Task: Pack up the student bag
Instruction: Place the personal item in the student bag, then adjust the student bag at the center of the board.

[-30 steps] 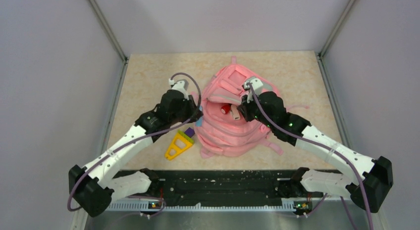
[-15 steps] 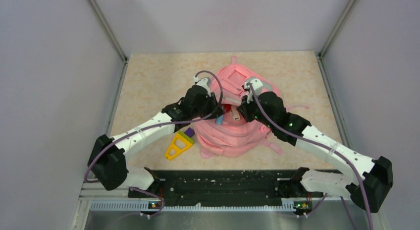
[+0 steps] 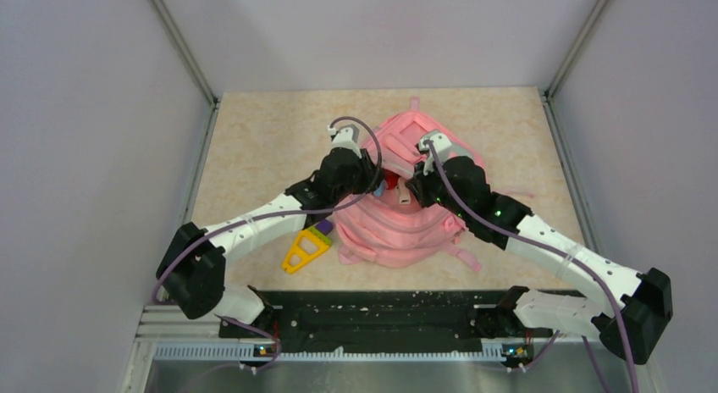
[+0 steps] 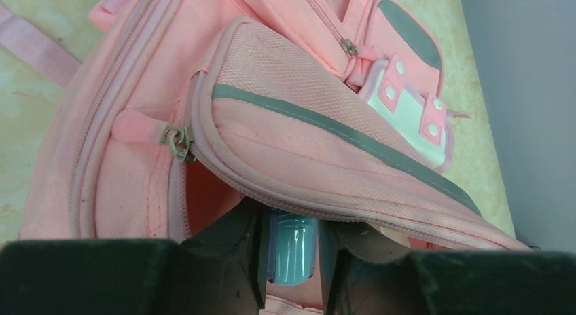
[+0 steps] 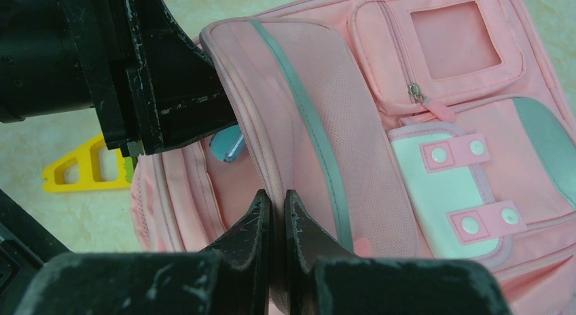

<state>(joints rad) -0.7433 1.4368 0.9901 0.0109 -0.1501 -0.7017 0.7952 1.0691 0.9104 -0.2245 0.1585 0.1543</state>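
The student bag (image 3: pixel 398 232) is a pink backpack lying mid-table, its main opening facing up. My right gripper (image 5: pixel 277 196) is shut on the edge of the bag's front flap (image 5: pixel 299 125) and holds it lifted. My left gripper (image 4: pixel 292 223) is shut on a teal tube (image 4: pixel 292 250), which sits upright between the fingers at the mouth of the opening, just under the raised flap (image 4: pixel 326 145). In the right wrist view the tube (image 5: pixel 229 144) pokes out beside the left gripper's black fingers (image 5: pixel 170 104). The two grippers (image 3: pixel 372 188) (image 3: pixel 412 194) meet over the opening.
A yellow triangle ruler (image 3: pixel 303 251) with a purple block (image 3: pixel 323 227) lies on the table left of the bag, under the left forearm. Something red (image 3: pixel 391 187) shows inside the opening. Grey walls close in both sides.
My left arm has swung right from beside the bag to its opening, carrying the teal tube. The right gripper has kept its hold on the flap; the bag shifted slightly.
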